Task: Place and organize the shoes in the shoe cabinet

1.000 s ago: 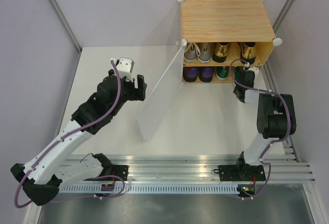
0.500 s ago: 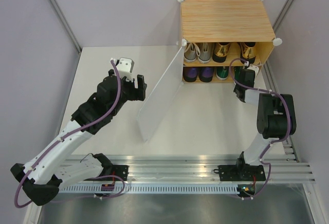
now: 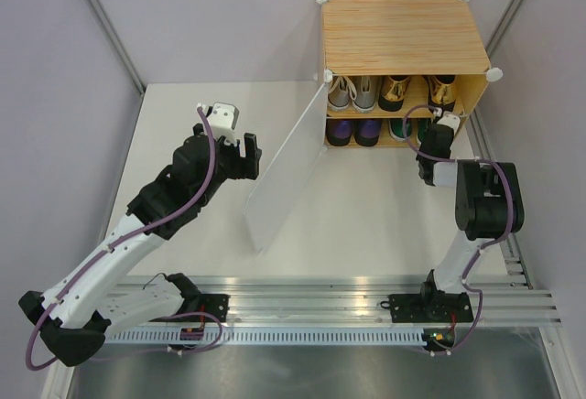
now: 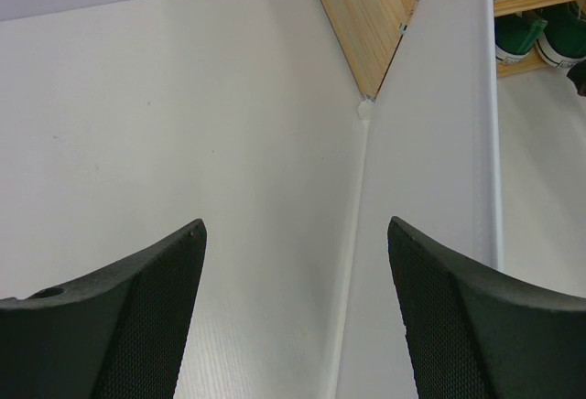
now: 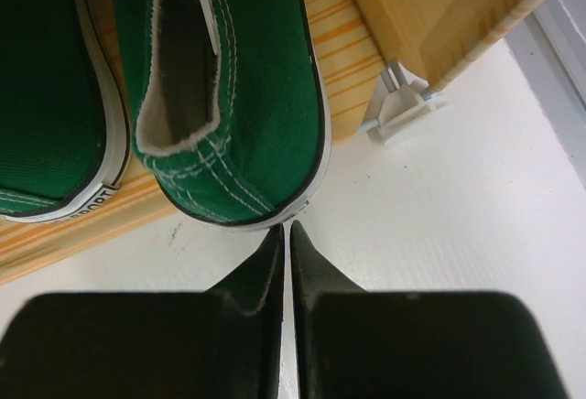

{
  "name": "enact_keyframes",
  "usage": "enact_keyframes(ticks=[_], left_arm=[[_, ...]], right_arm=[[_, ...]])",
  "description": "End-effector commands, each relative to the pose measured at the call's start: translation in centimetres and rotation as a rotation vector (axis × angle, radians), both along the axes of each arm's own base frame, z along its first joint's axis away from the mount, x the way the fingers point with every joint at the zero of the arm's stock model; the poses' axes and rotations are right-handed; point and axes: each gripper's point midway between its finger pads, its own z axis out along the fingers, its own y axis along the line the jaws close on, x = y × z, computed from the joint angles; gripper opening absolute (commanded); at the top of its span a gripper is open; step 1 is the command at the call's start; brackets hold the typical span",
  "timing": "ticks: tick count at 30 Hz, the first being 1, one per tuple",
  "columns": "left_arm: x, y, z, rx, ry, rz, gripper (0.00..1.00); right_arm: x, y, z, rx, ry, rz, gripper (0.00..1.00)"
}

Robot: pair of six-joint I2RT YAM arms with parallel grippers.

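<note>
- Both arms are the same build: the left arm (image 3: 103,266) and right arm (image 3: 485,207) have white links with chunky black joint housings.
- A loose purple cable (image 3: 203,188) loops along each one.
- The left gripper (image 4: 295,225) has matte black fingers (image 4: 137,321) with fine mesh texture.
- The right gripper (image 5: 286,234) has smooth black tapered tips.
- The black base plates (image 3: 430,307) are bolted to a silver rail (image 3: 330,294).

Shoe cabinet (image 3: 403,33) far right on table (image 3: 183,124), shoes (image 3: 366,94) on both shelves, door (image 3: 286,166) open leftward; right hand (image 5: 286,231) at lower shelf (image 5: 341,51)
</note>
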Motion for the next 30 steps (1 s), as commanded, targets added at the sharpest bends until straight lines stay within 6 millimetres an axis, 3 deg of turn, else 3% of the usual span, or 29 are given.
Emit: enact_keyframes(ticks=[1, 9, 20, 24, 25, 26, 30], left_arm=[[0.3, -0.3, 0.9, 0.007, -0.04, -0.014, 0.83], [0.4, -0.2, 0.7, 0.019, -0.037, -0.008, 0.83], [0.5, -0.1, 0.6, 0.027, -0.037, -0.001, 0.83], [0.5, -0.1, 0.6, 0.026, -0.039, -0.001, 0.83], [0.5, 0.0, 0.8, 0.023, -0.042, 0.001, 0.83], [0.5, 0.0, 0.7, 0.024, -0.041, 0.001, 0.83], [0.5, 0.1, 0.8, 0.025, -0.045, 0.005, 0.83]], right_arm=[[3.6, -0.1, 3.9, -0.011, -0.186, 0.022, 0.08], [4.7, -0.1, 5.1, -0.015, -0.241, 0.021, 0.08], [5.2, 0.0, 3.7, 0.0, -0.213, 0.027, 0.08], [4.4, 0.4, 3.9, 0.025, -0.208, 0.033, 0.25], [4.2, 0.6, 4.7, 0.038, -0.228, 0.03, 0.35], [4.0, 0.8, 4.8, 0.049, -0.233, 0.034, 0.4], [2.5, 1.2, 5.2, 0.09, -0.229, 0.025, 0.49]])
